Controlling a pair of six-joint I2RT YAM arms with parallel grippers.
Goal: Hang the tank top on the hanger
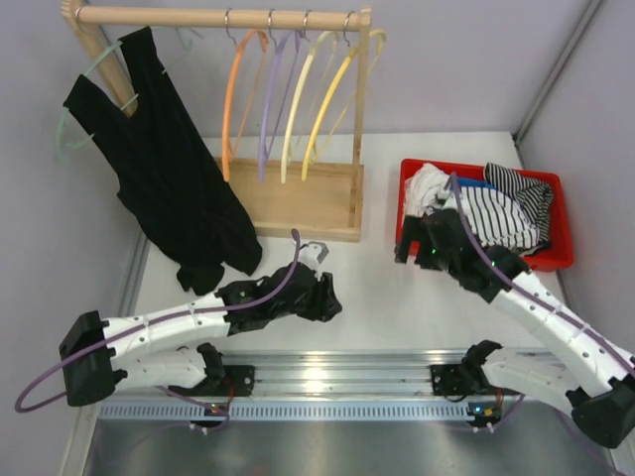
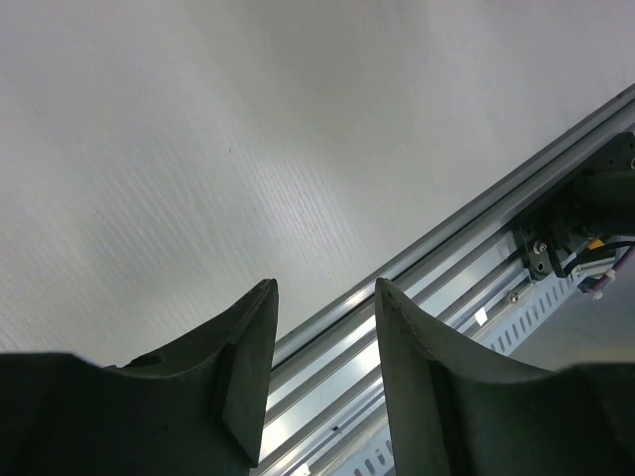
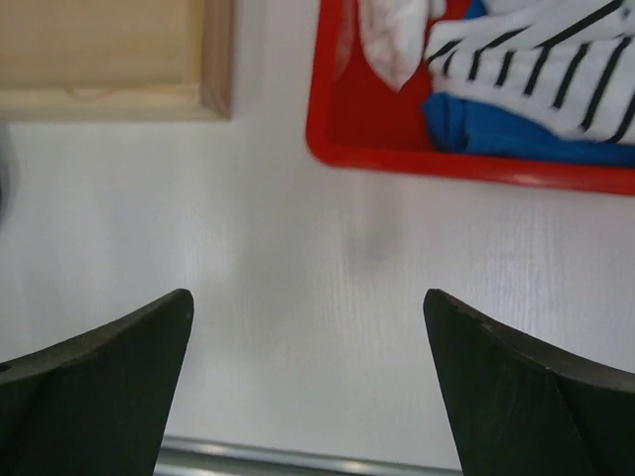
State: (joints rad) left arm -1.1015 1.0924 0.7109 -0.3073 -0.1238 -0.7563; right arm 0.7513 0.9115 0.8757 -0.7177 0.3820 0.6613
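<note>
The tank top (image 1: 493, 214), white with thin black stripes, lies crumpled in the red bin (image 1: 562, 260) at the right. It also shows at the top of the right wrist view (image 3: 536, 55). The orange hanger (image 1: 230, 104) hangs on the wooden rack's rod. My right gripper (image 1: 403, 252) is open and empty, well above the table just left of the bin (image 3: 417, 164). In its wrist view the right gripper (image 3: 306, 297) frames bare table. My left gripper (image 1: 333, 300) is open and empty near the table's front middle; in its wrist view it (image 2: 325, 288) points at the front rail.
A black tank top (image 1: 164, 169) hangs on a pale green hanger (image 1: 69, 139). Purple (image 1: 266, 99) and yellow (image 1: 327, 99) hangers hang beside the orange one. The rack's wooden base (image 1: 298, 203) stands at the back. The bin also holds a bolder striped garment (image 1: 533, 193), white cloth (image 1: 427, 186) and blue fabric (image 3: 516, 134).
</note>
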